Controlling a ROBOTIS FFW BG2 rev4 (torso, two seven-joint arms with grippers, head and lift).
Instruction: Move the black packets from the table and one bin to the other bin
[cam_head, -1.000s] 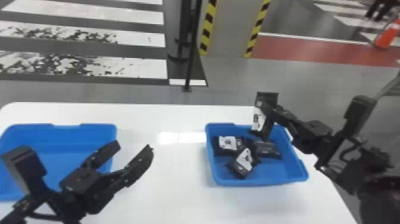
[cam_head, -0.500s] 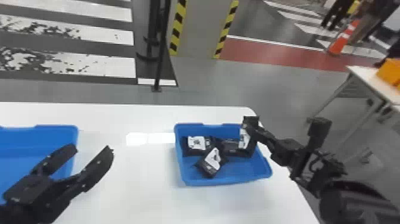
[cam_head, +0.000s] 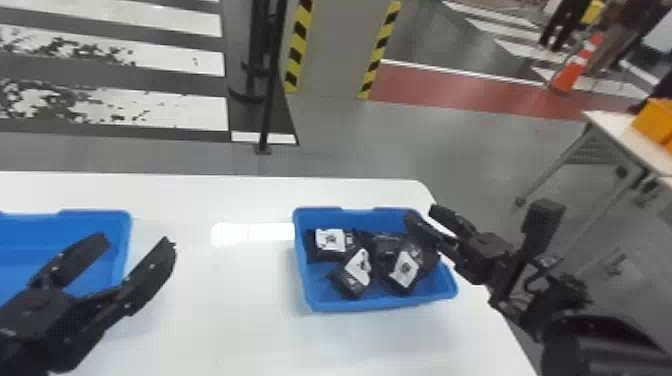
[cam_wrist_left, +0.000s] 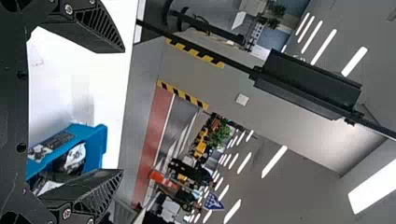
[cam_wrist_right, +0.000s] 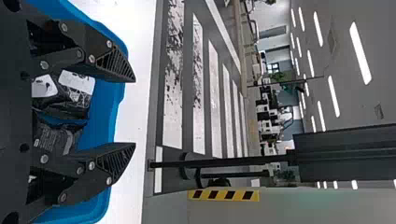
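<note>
Black plastic packets with white labels (cam_head: 406, 268), right gripper (cam_head: 421, 212) adjacent: its fingers stand well apart and grip nothing. From their tips the nearest packet lies robotward and slightly left, long axis aslant; the right arm is better placed. The packets rest in the blue plastic bin (cam_head: 370, 304) near the white tabletop's (cam_head: 240, 310) right edge. Leftward, the left gripper (cam_head: 136, 240), spread and unladen, adjoins the second blue bin (cam_head: 95, 215).

One white table (cam_head: 225, 310), bearing two blue plastic bins, well apart. Right bin (cam_head: 375, 303): black packets (cam_head: 355, 275), white-labelled, clustered. Left bin (cam_head: 95, 218): partly out of frame; left gripper (cam_head: 136, 241) in front, jaws parted. Right gripper (cam_head: 421, 214): at right bin's far right corner, jaws parted. Beyond: one orange-and-white traffic cone (cam_head: 572, 72), on floor (cam_head: 450, 145).
</note>
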